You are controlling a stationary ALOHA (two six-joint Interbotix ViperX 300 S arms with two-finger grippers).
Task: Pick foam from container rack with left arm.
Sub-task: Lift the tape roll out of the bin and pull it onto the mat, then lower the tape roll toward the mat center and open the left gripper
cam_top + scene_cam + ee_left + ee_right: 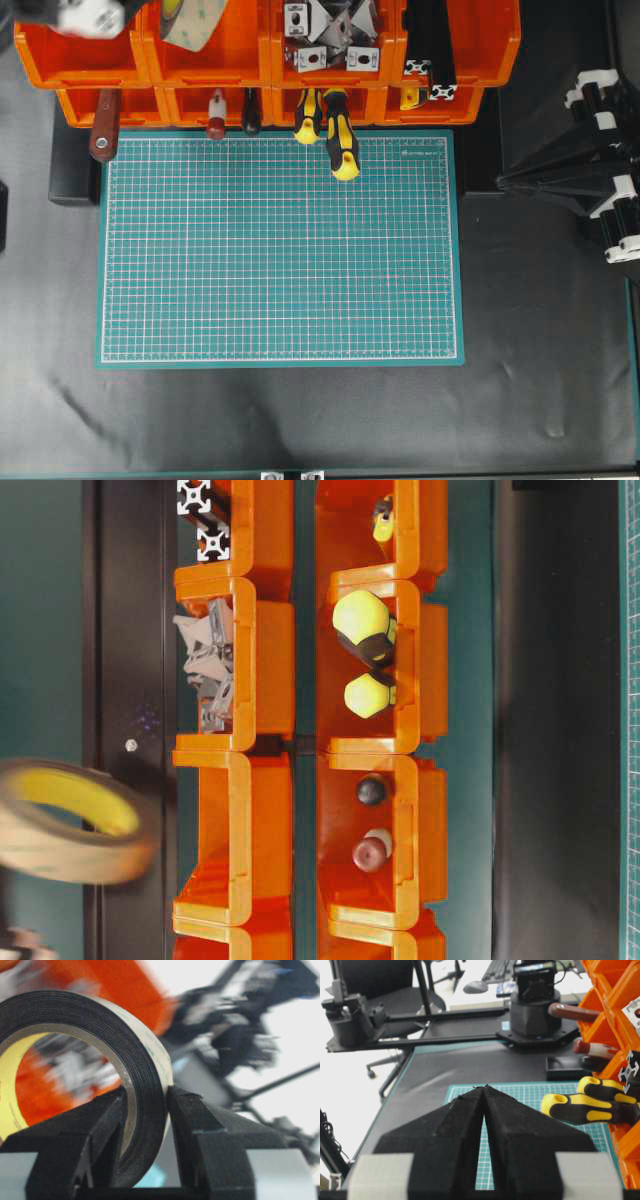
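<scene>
foam (70,820): motion-blurred, cut by left edge | container rack (115,990): sharp | left arm (85,15): mostly cropped

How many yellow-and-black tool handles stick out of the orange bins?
2 visible: one yellow-and-black handle reaching over the cutting mat, a shorter handle just left of it. More may be hidden inside the bins.

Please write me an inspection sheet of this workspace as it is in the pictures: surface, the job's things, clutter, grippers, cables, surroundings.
Surface: green cutting mat on a black table cover, bare of loose parts.
Job's things: foam roll lifted above the container rack, held by its wall.
Clutter: yellow-black handles, a brown handle, metal brackets and black profiles in the bins.
Grippers: left gripper shut on the foam roll; right gripper shut, holding nothing.
Cables: black cables beside the table.
Surroundings: an office chair and a keyboard behind the table.
</scene>
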